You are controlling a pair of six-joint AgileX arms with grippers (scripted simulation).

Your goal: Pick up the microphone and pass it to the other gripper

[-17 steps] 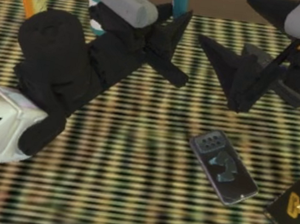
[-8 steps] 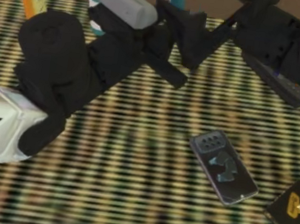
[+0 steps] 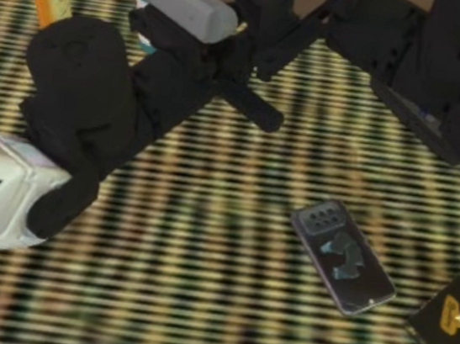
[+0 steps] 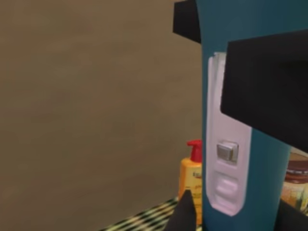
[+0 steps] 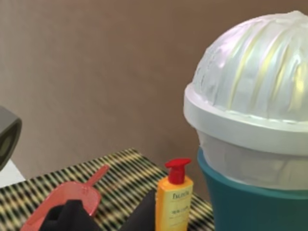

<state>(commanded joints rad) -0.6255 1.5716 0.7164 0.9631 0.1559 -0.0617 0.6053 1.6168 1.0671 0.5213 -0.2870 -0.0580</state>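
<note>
Now the right gripper has swung in from the right over the last second and reached the microphone, which the left gripper holds upright at the far edge of the table. Its handle is clamped between the left fingers. The right fingers seem to straddle it, perhaps not yet closed, so the handover is about to happen.

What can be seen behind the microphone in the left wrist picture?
Behind the microphone stand an orange bottle with a red pump and a plain brown wall. The handle covers whatever stands directly behind it.
</note>
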